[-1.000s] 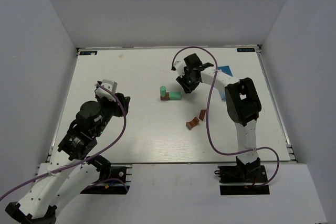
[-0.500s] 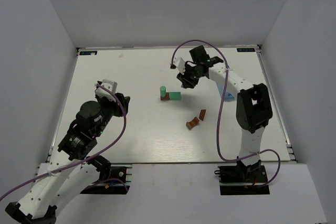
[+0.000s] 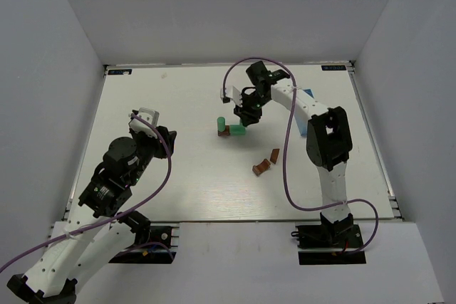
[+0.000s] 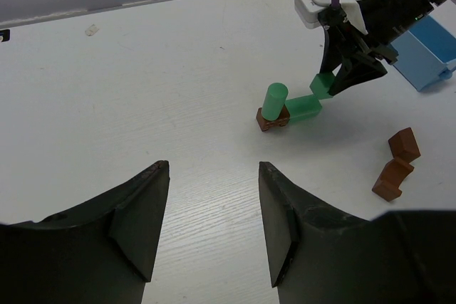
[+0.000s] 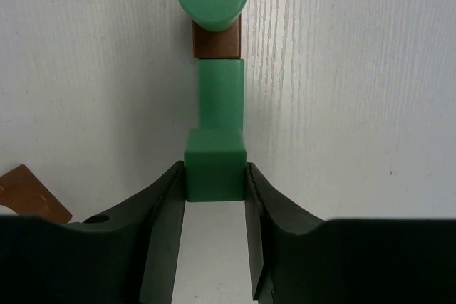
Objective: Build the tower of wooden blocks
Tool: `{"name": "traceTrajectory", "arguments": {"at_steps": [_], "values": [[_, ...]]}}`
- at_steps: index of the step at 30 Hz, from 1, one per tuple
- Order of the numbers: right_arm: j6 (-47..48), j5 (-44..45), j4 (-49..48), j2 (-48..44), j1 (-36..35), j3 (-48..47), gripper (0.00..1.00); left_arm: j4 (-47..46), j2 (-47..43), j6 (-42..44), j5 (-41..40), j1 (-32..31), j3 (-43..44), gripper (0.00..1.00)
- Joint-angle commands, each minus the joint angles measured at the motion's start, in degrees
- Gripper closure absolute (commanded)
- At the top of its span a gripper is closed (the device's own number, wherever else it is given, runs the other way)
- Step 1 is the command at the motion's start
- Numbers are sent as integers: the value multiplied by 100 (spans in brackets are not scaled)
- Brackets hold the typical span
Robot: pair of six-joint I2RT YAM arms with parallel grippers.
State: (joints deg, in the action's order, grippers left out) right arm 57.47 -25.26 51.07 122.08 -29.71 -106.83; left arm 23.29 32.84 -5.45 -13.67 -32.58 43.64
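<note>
Mint-green and brown wood make up the tower (image 3: 229,129) near the middle of the desk (image 3: 178,190). Toward the near-left corner the left gripper (image 4: 212,169) hangs spread, with nothing between its fingers. In the tower, a green cylinder (image 4: 273,100) sits on a brown block (image 4: 269,120), with a green slab (image 4: 303,107) against its right side. The right gripper (image 5: 215,176) clamps a green cube (image 4: 324,85) over the slab's right end. Released off-centre, the cube could tip off. Lowered carelessly, the fingers might shove the slab and topple the cylinder.
</note>
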Motion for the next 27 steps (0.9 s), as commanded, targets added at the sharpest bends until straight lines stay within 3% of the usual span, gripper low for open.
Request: {"name": "traceTrajectory", "arguments": {"at_steps": [1, 27], "values": [[335, -67, 88, -61, -113, -58, 100, -88, -6, 9, 84, 32, -22, 37], [-254, 434, -308, 263, -412, -277, 100, -88, -6, 9, 84, 32, -22, 37]]}}
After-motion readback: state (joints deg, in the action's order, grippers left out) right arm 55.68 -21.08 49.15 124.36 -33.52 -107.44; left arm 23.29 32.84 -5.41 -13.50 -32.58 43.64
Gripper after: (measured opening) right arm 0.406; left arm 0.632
